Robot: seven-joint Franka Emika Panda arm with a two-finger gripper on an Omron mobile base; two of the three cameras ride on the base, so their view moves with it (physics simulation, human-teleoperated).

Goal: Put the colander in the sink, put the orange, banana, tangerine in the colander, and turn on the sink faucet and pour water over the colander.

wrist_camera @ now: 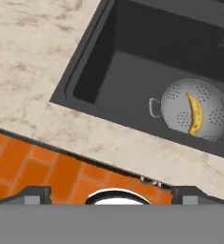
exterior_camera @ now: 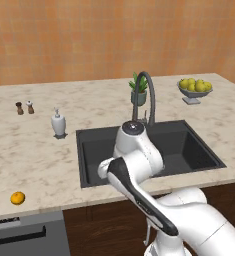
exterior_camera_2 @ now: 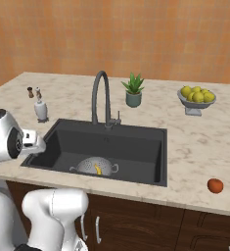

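- Nearest my hand camera, both finger tips (wrist_camera: 37, 194) stand wide apart with nothing between them, above the counter's (wrist_camera: 32, 71) front edge.
- I see the colander (wrist_camera: 199, 109) upright on the sink (wrist_camera: 127, 66) floor, near the front wall.
- Banana (wrist_camera: 195, 114) lies inside the colander.
- Faucet (exterior_camera_2: 101, 95) stands behind the basin.
- One orange fruit (exterior_camera: 17, 198) sits on the counter's left front; a redder one (exterior_camera_2: 215, 185) sits right of the sink.

Bright, even rendered light; soft shadows, slightly coarse, no glare.
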